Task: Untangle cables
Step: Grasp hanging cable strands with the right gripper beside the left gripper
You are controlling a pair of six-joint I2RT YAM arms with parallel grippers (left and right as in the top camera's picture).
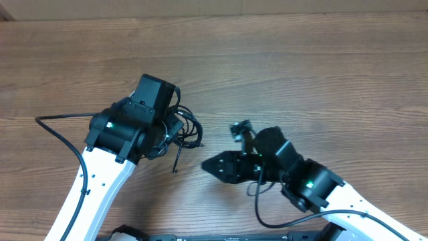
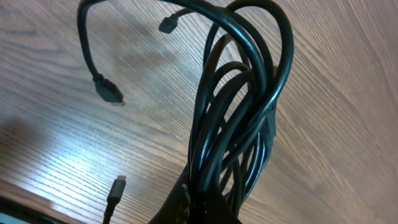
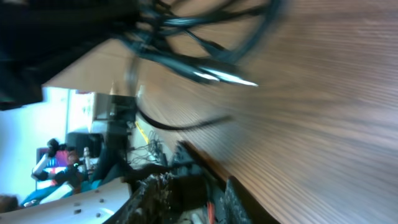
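The left gripper (image 2: 194, 208) is pinching the cables (image 2: 205, 137), their long axis running up-frame. The bundle is hanging upper left of the right gripper (image 1: 210, 166), whose spread cannot be told.

cables (image 3: 174, 62) motion-blurred, plug tips (image 3: 239, 79) smeared

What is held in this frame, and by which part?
Left gripper pinches the cables where the loops gather; right gripper appears empty.

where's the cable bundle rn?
Overhead view: the cable bundle is left of centre above the table, pinched in the left gripper. Its loose plug ends hang toward the right gripper, which is close by but apart from it.
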